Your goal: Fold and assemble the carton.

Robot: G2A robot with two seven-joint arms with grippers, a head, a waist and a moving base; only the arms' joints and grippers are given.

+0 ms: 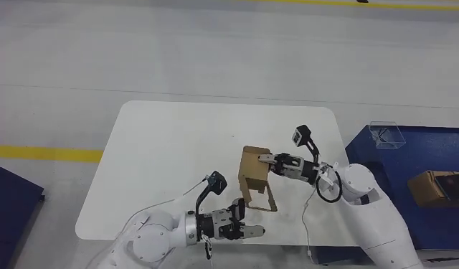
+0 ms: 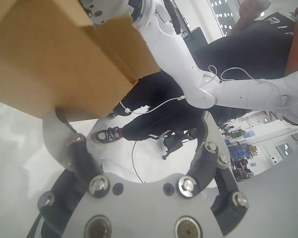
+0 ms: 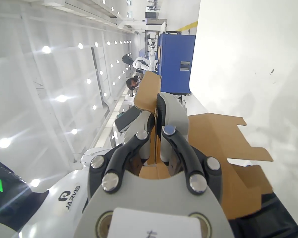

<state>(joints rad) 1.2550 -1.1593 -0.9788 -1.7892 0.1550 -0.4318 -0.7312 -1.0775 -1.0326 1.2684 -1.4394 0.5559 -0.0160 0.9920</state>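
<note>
A brown carton (image 1: 252, 170) stands partly folded on the white table (image 1: 165, 168), right of centre, with one open flap (image 1: 262, 199) reaching toward the front edge. My right gripper (image 1: 271, 161) comes in from the right and is shut on the carton's upper wall; the right wrist view shows the gripper (image 3: 156, 115) pinching a cardboard panel, with the carton (image 3: 213, 134) spread beside it. My left gripper (image 1: 244, 226) sits open near the table's front edge, just in front of the flap. In the left wrist view the gripper (image 2: 128, 117) is spread wide and the carton (image 2: 52, 58) hangs close by one finger (image 2: 52, 122).
A blue cart (image 1: 401, 161) stands to the right of the table with a clear plastic container (image 1: 384, 134) and a brown box (image 1: 434, 186) on it. Another blue object (image 1: 14, 197) sits at the left. The table's left half and back are bare.
</note>
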